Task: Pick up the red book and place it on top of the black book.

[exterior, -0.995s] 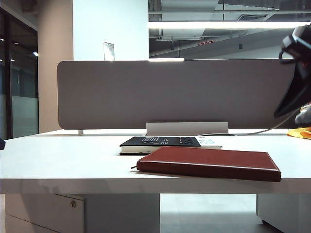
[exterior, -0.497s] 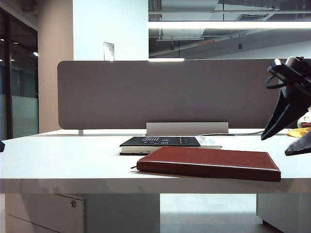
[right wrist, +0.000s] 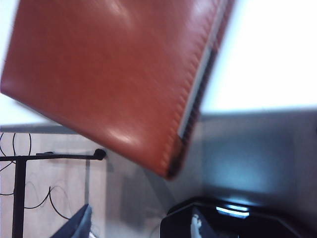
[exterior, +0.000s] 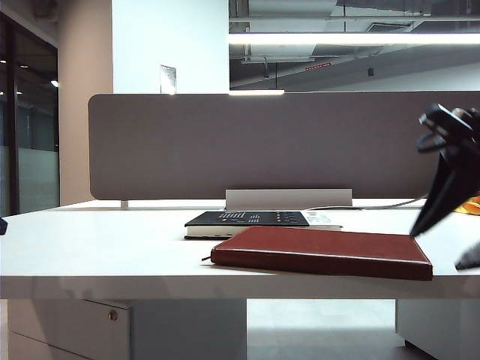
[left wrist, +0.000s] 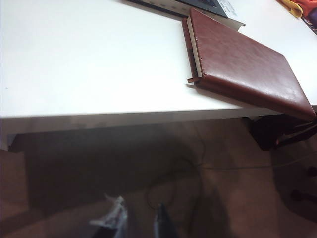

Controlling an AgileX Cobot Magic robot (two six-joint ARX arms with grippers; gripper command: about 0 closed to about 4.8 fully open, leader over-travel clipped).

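Note:
The red book (exterior: pixel 322 253) lies flat near the table's front edge, and one corner overhangs the edge in the left wrist view (left wrist: pixel 242 59). Behind it, partly overlapped, lies the black book (exterior: pixel 247 220) with white marks on its cover (left wrist: pixel 208 6). My right gripper (exterior: pixel 448 240) hangs just off the red book's right end, jaws half open and empty. In its own view the fingers (right wrist: pixel 79 223) spread below the book's overhanging corner (right wrist: pixel 114 74). My left gripper (left wrist: pixel 138 223) sits in front of and above the table edge, far from both books, with its fingertips apart and nothing between them.
A grey partition (exterior: pixel 262 142) closes off the back of the white table (exterior: pixel 97 247). A white block (exterior: pixel 289 198) stands behind the black book. Something orange (exterior: pixel 472 202) lies at the far right. A drawer cabinet (exterior: pixel 67 330) sits under the table on the left.
My right gripper has come down from the upper right edge to the red book's right end, and its jaws have spread wider. The books have not moved.

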